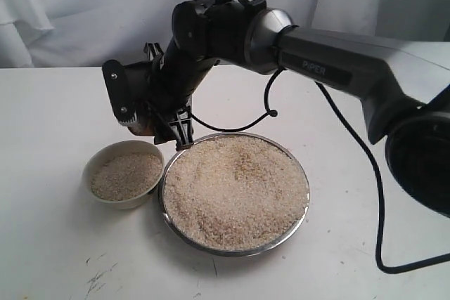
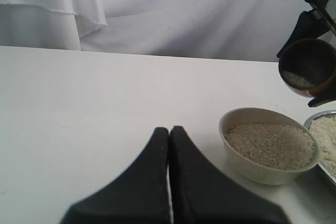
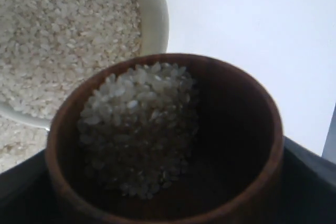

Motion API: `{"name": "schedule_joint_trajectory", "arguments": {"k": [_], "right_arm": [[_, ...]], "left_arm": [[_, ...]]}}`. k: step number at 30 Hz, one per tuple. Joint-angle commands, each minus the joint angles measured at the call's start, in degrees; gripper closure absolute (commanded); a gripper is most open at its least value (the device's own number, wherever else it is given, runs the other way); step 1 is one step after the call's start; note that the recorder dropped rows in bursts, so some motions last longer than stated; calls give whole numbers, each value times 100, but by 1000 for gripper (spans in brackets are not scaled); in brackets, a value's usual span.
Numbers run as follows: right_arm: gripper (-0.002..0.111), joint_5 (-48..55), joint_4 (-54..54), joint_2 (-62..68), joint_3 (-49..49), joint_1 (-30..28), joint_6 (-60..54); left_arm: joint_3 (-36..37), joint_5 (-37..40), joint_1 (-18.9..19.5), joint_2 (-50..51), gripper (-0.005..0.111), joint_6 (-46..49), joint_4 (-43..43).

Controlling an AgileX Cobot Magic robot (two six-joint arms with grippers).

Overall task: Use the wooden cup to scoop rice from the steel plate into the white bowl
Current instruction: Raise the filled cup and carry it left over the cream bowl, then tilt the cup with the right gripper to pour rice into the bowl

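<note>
The wooden cup [image 3: 220, 129] is tilted and holds a clump of rice [image 3: 139, 124] against its lower side. My right gripper [image 3: 168, 187] is shut on the cup, which hangs above the far rim of the white bowl [image 1: 98, 166]. In the exterior view this gripper [image 1: 151, 121] reaches across from the right. The bowl [image 2: 236, 119] is partly filled with rice [image 2: 268, 145]. Beside it, the steel plate [image 1: 295, 226] carries a wide heap of rice [image 1: 235, 187]. My left gripper [image 2: 169, 132] is shut and empty, high over the table short of the bowl, and it sees the cup [image 2: 310, 64].
A black cable [image 1: 373, 194] trails from the right arm [image 1: 351, 68] across the table right of the plate. White cloth [image 1: 84, 5] hangs behind the table. Dark scuff marks [image 1: 98, 275] lie near the front edge.
</note>
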Motion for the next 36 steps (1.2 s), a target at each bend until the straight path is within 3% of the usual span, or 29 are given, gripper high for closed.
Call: {"name": "schedule_joint_trajectory", "arguments": {"k": [1, 20, 36], "right_arm": [[108, -318, -253, -13, -55, 176, 129], [108, -654, -3349, 486, -55, 849, 1174], [108, -654, -4260, 486, -55, 1149, 1202]], "left_arm": [[26, -36, -9, -29, 107, -18, -4], [26, -36, -9, -29, 107, -18, -4], [26, -36, -9, -29, 107, -18, -4]]}}
